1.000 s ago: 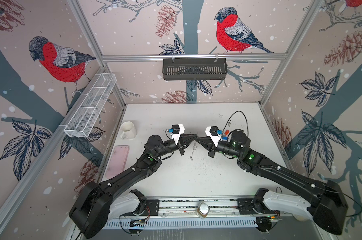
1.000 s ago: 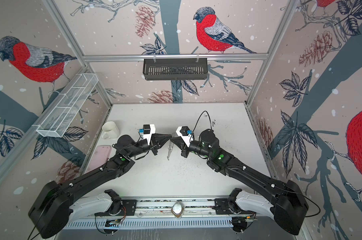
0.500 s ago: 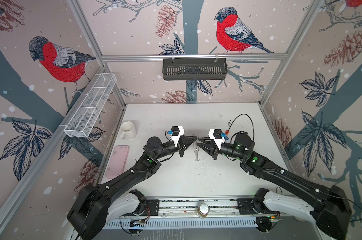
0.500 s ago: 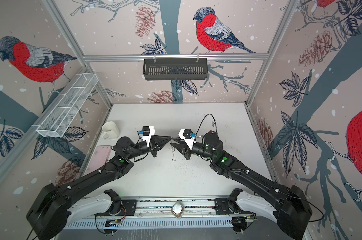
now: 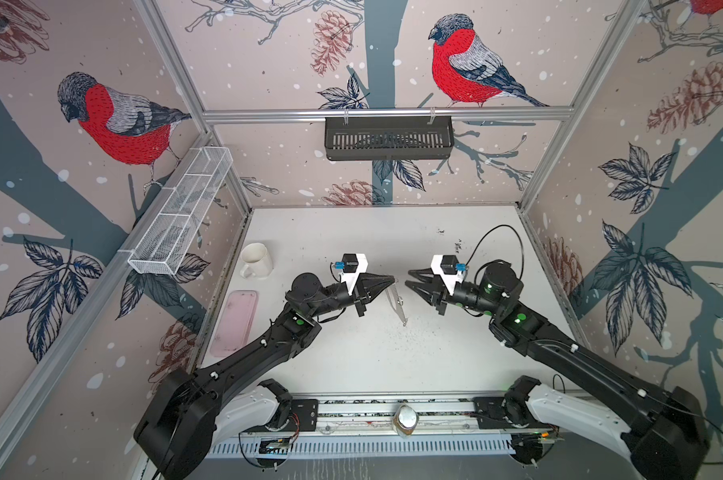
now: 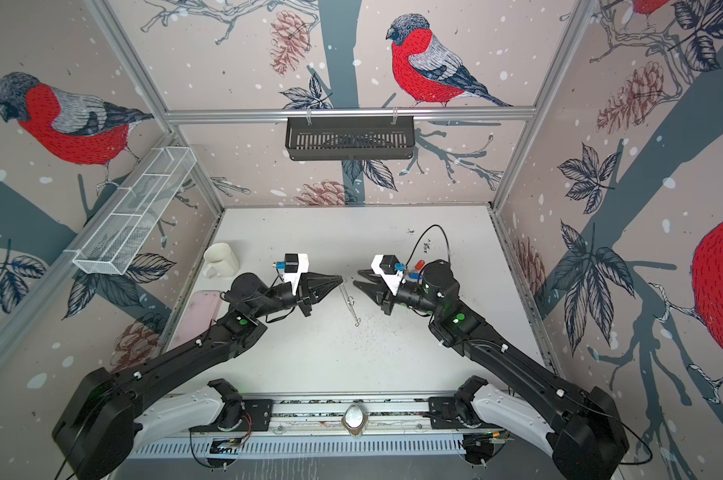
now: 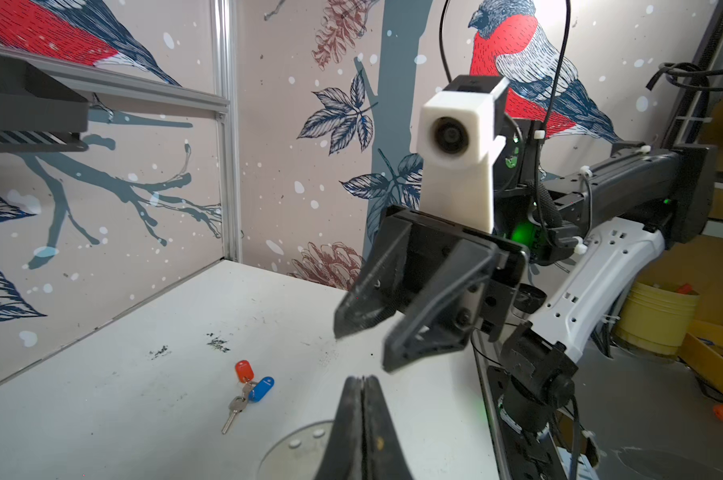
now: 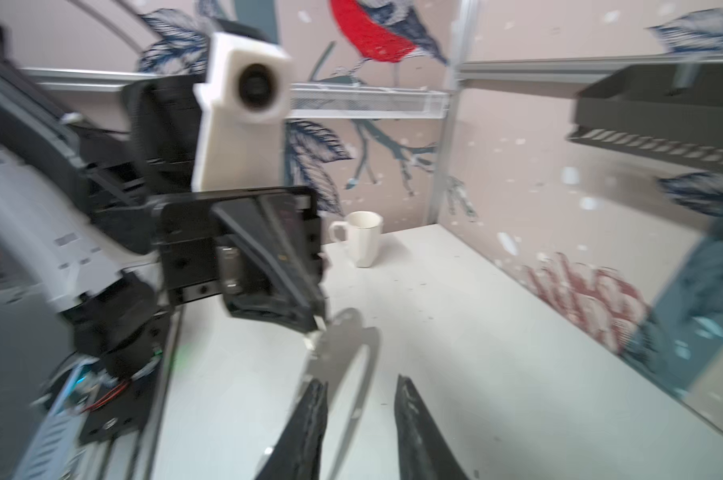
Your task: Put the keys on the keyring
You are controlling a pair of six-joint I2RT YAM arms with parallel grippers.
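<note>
White mug (image 5: 257,259) and pink tray (image 5: 235,322) lie well apart from the keys (image 7: 247,390).

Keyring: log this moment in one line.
keyring: pinched in left claw | right claw: open, empty | keys: loose on table

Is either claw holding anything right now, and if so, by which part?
The left claw pinches the keyring at its edge near one end, so the keyring hangs below the tips. The right claw is open and empty.
</note>
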